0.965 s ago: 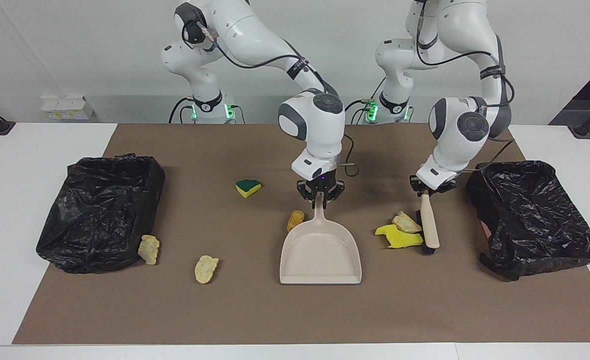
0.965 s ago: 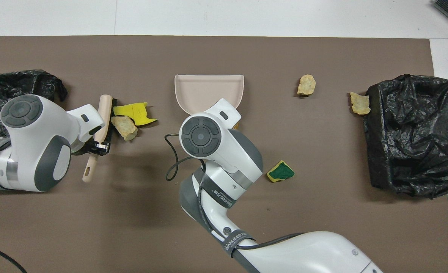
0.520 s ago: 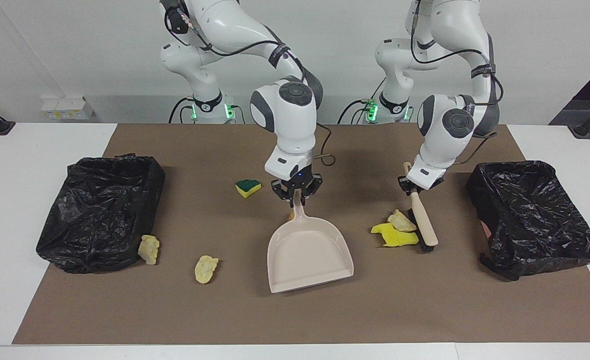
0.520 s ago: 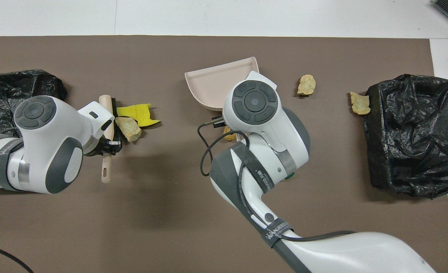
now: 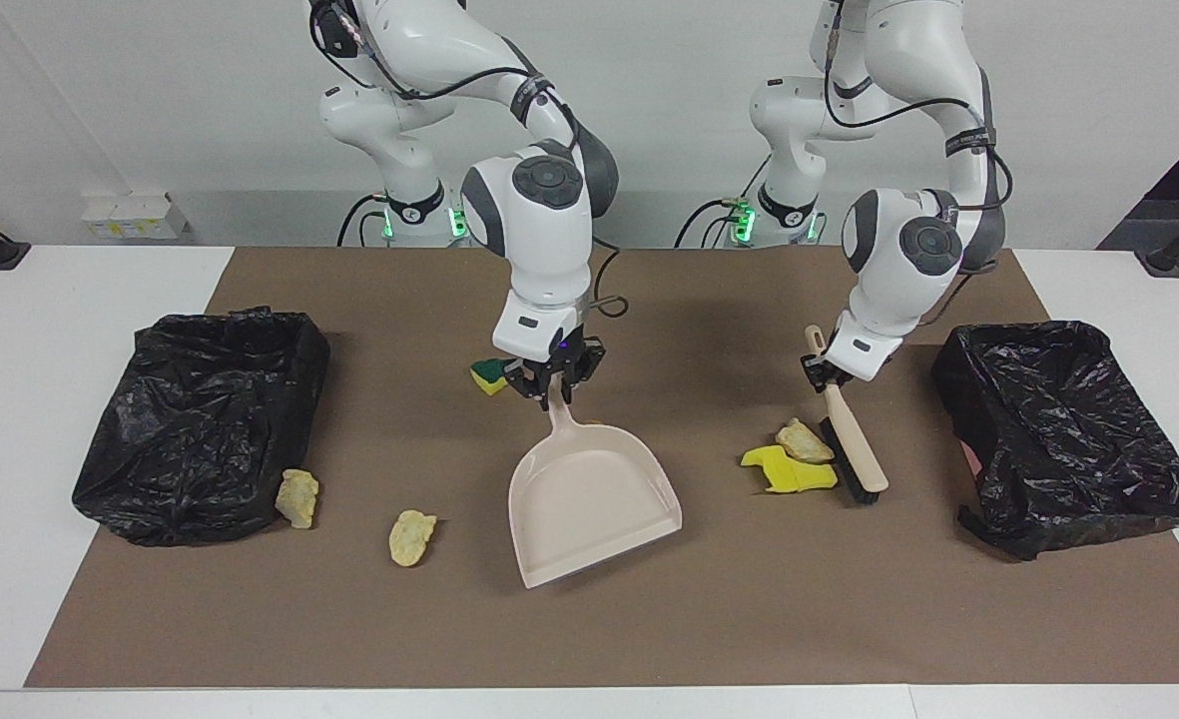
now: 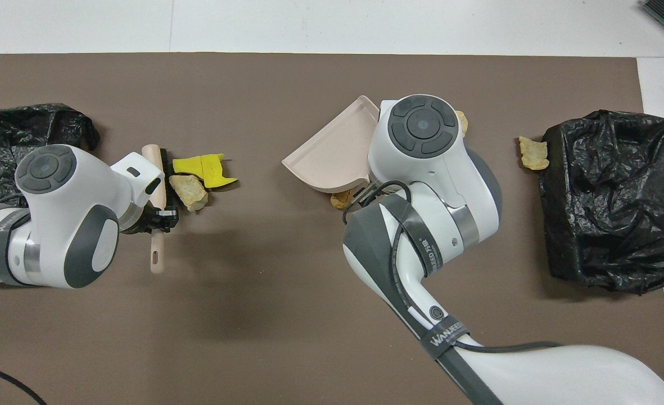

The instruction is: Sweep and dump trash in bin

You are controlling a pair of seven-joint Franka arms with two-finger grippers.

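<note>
A: Start at the claws. What is each one doing?

B: The right gripper (image 5: 552, 382) is clamped on the handle of the beige plastic dustpan (image 5: 589, 499), near the middle of the brown mat (image 5: 649, 629). The pan's mouth is turned at an angle, toward the end of the table by the left arm. The left gripper (image 5: 829, 371) is clamped on the handle of the beige brush with black bristles (image 5: 854, 449), whose bristles rest on the mat.

A: And the trash around them?

B: Touching the bristles are a tan crusty chunk (image 5: 804, 440) and a bright yellow sponge piece (image 5: 787, 471), beside the brush on the side toward the dustpan. A small orange-brown chunk (image 6: 340, 199) peeks out at the dustpan's handle end in the overhead view. The yellow-and-green sponge wedge (image 5: 489, 375) lies just beside the right gripper, nearer the robots than the pan. Two more pale crusty pieces lie toward the right arm's end: one (image 5: 411, 536) on open mat, the other (image 5: 297, 496) touching the black-bagged bin (image 5: 200, 419) there.

A: So how far along is it?

B: Barely begun, I'd judge. Both tools are in hand, but the dustpan is empty and every scrap is on the mat. I see nothing in either bin, including the second black-bagged bin (image 5: 1068, 429) at the left arm's end. All the sweeping and dumping is left.
</note>
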